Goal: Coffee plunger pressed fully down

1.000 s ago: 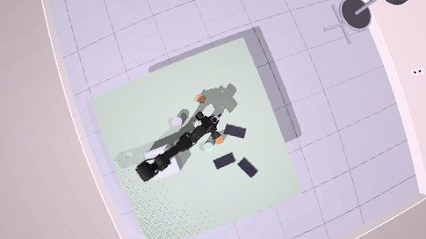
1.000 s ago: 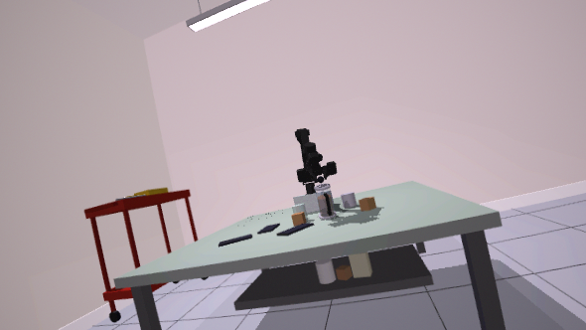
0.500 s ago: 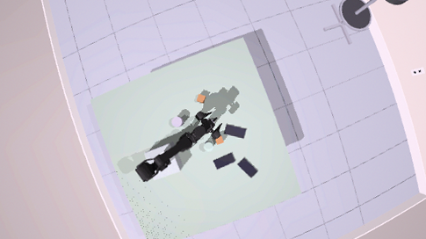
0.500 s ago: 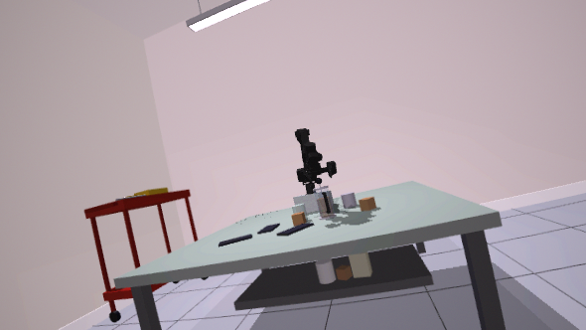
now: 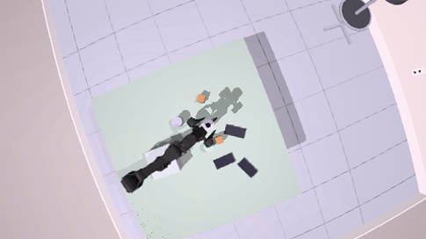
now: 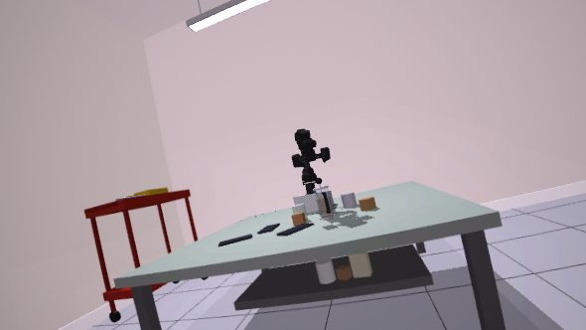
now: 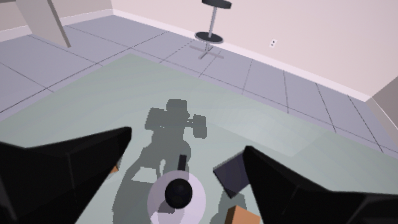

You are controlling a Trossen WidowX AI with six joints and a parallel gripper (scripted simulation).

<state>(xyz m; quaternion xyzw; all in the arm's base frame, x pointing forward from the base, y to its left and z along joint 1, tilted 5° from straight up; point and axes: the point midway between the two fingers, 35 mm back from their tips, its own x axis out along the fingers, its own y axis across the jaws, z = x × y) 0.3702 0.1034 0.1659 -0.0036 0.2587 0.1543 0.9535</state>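
I see a pale green counter (image 6: 397, 219) on dark legs, standing on a grey tiled floor (image 5: 176, 21) with pinkish walls around it. A red cart (image 6: 136, 214) stands to the left in the outside view, and a black stool (image 7: 212, 22) stands far off by the wall in the wrist view. Under the counter a dark shelf (image 6: 397, 278) carries a few small things.

On the counter I see three flat dark slabs (image 6: 268, 229), two orange blocks (image 6: 367, 203) and a pale cup (image 6: 349, 200).

The coffee press (image 7: 176, 205) stands upright near the middle of the counter, under the arm. Its round black knob (image 7: 178, 193) sits low on the pale lid. My pincer (image 7: 182, 170) hangs above it, fingers spread wide to either side and holding nothing. The knob lies below the gap, touching neither finger.
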